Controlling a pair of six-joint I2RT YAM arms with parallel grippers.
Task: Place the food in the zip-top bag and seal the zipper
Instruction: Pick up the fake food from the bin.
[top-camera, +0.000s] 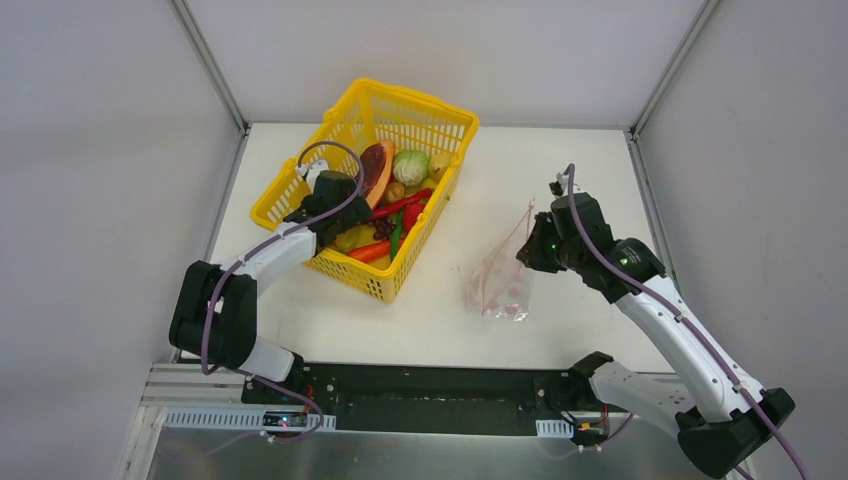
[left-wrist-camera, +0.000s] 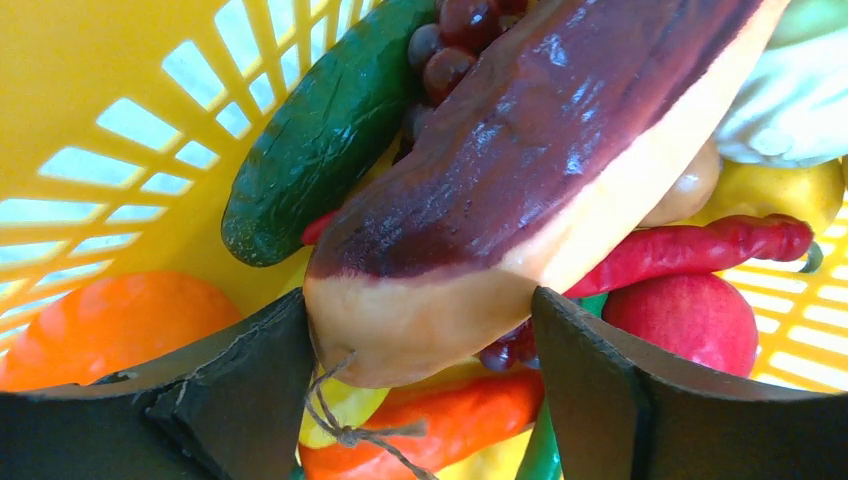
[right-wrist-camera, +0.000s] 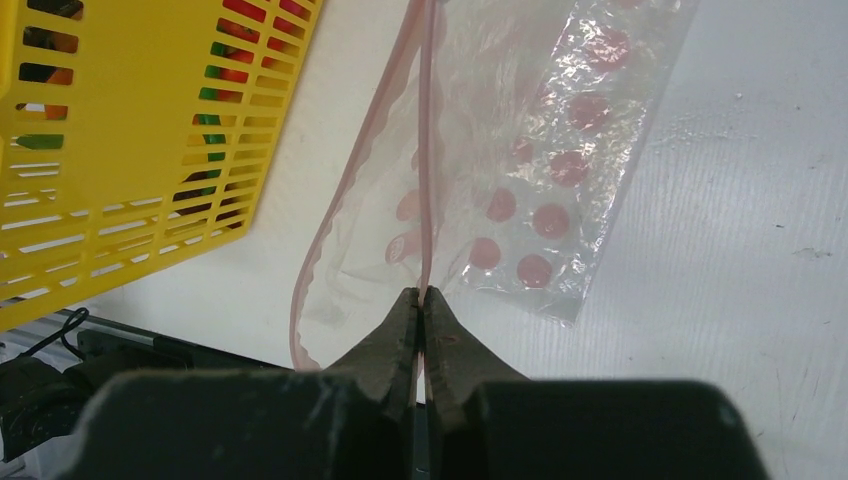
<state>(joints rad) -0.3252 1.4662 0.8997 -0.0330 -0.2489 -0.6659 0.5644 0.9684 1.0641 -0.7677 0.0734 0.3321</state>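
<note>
The food lies in a yellow lattice basket (top-camera: 400, 105). My left gripper (top-camera: 340, 197) reaches into it, and its fingers (left-wrist-camera: 420, 305) are closing on the pale orange end of the dark-red melon slice (left-wrist-camera: 520, 150), one on each side. A cucumber (left-wrist-camera: 320, 130), grapes (left-wrist-camera: 450, 50), a red chili (left-wrist-camera: 700, 250) and a green cabbage (top-camera: 410, 166) lie around the slice. My right gripper (right-wrist-camera: 421, 295) is shut on the pink zipper (right-wrist-camera: 426, 150) of the clear pink-dotted zip-top bag (right-wrist-camera: 540, 180). It holds that edge up, mouth gaping; the bag's bottom (top-camera: 500, 285) rests on the table.
The basket stands at the back left of the white table (top-camera: 560, 170), and the bag is to its right. Grey walls close in the sides and the back. A black and metal rail (top-camera: 420, 390) runs along the near edge.
</note>
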